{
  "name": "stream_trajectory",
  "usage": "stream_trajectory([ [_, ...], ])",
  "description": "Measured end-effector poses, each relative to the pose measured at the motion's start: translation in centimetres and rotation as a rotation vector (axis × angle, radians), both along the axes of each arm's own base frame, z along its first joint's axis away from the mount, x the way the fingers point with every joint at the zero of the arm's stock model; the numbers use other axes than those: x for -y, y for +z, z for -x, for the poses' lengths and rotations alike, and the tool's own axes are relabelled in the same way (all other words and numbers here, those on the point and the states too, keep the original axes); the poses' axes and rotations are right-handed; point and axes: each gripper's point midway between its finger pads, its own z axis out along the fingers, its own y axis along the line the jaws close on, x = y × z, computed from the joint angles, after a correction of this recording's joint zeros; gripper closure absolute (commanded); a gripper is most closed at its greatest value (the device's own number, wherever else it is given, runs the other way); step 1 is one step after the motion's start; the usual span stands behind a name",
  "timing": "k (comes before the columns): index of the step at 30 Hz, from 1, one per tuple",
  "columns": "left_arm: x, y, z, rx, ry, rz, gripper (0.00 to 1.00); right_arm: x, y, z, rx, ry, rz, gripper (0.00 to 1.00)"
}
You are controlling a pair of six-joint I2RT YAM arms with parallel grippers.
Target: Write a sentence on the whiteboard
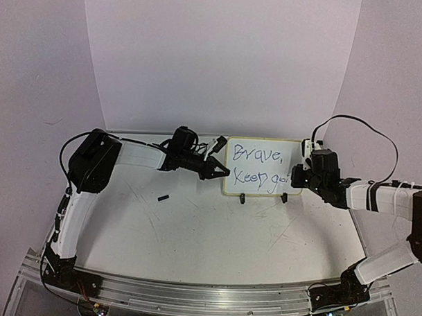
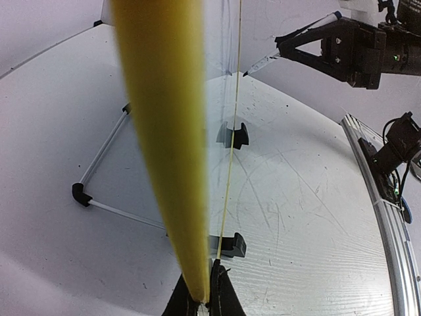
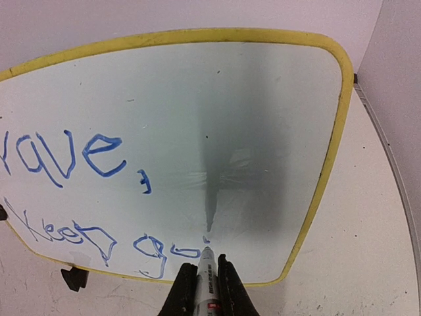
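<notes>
We found the small white rectangular whiteboard with a yellow rim (image 1: 260, 167) standing on 2 black clip feet at the far side of the scratched white tabletop (image 1: 194, 230). The left gripper (image 2: 205, 297) was pinched onto its left edge. The right gripper (image 3: 205, 280) clamped a white-barrelled marker pen (image 3: 207, 262), its tip at the board's lower right beside the blue writing.

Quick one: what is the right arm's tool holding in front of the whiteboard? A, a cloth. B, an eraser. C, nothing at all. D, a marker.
D: the right tool is closed on a marker, whose tip points at the whiteboard just after the blue "goi".
</notes>
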Motion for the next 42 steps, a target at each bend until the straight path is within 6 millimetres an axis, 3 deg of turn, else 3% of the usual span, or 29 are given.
stream_trajectory([
  [19,0.0,0.0,0.0,-0.001,-0.001,-0.003,1.00,0.3,-2.1,-0.2,-0.046,-0.018,0.031,1.00],
  [31,0.0,0.0,0.0,-0.001,-0.001,-0.003,1.00,0.3,-2.3,-0.3,-0.051,-0.020,0.029,1.00],
  [36,0.0,-0.1,0.0,-0.006,0.001,-0.003,1.00,0.2,-3.9,-0.2,-0.093,-0.016,0.035,1.00],
  [42,0.0,-0.1,0.0,-0.006,0.001,-0.003,1.00,0.2,-4.0,-0.1,-0.097,-0.017,0.035,1.00],
])
